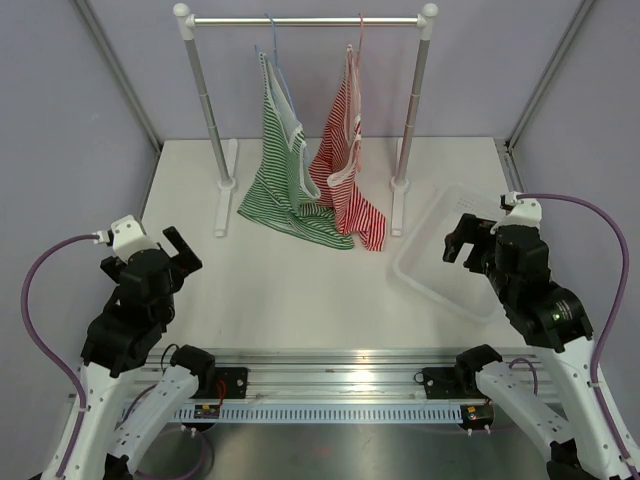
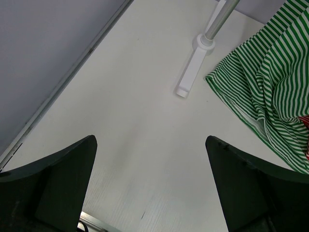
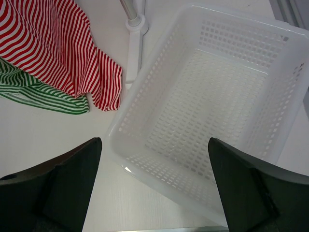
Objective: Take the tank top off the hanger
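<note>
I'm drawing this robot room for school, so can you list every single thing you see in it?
rack: one, silver and white, back of the table
blue hanger: one, on the rack's bar, left
pink hanger: one, on the bar, right
green tank top: one, green-and-white stripes, on the blue hanger
red tank top: one, red-and-white stripes, on the pink hanger
basket: one, white, empty, right of the rack
table: one, white
left gripper: one, black, open, near left
right gripper: one, black, open, over the basket's near edge
</note>
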You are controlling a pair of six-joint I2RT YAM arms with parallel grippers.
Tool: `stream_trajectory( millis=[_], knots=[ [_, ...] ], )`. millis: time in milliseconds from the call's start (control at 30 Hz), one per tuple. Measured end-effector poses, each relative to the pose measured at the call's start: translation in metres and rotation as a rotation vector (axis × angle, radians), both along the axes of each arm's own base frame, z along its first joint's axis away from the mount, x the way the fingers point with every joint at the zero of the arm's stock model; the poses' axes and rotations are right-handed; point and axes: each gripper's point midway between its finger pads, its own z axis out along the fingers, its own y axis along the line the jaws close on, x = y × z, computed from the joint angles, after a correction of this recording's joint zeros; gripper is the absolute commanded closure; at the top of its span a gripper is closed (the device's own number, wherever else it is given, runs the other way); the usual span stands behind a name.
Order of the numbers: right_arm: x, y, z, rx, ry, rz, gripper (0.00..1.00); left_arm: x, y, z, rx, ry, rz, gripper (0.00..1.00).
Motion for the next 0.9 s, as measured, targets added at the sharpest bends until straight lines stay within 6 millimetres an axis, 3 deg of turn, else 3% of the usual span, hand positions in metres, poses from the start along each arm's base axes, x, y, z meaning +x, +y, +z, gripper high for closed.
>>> stream_trajectory(
  millis=[233, 367, 600, 900],
  knots=[
    [0.003, 0.002, -0.005, 0.013, 0.021, -0.008, 0.01, 0.003, -0.003, 0.000, -0.008, 0.012, -0.009, 0.01],
    [0.004, 0.007, -0.013, 0.021, 0.044, 0.008, 0.01, 0.011, -0.016, 0.021, -0.041, 0.000, -0.064, 0.01],
    [0.004, 0.020, -0.019, 0.061, 0.058, 0.063, 0.00, 0.045, -0.063, 0.097, -0.166, -0.084, -0.238, 0.01],
    [0.001, 0.032, -0.019, 0.115, 0.049, 0.110, 0.00, 0.113, -0.142, 0.142, -0.217, -0.039, -0.423, 0.01]
  ],
)
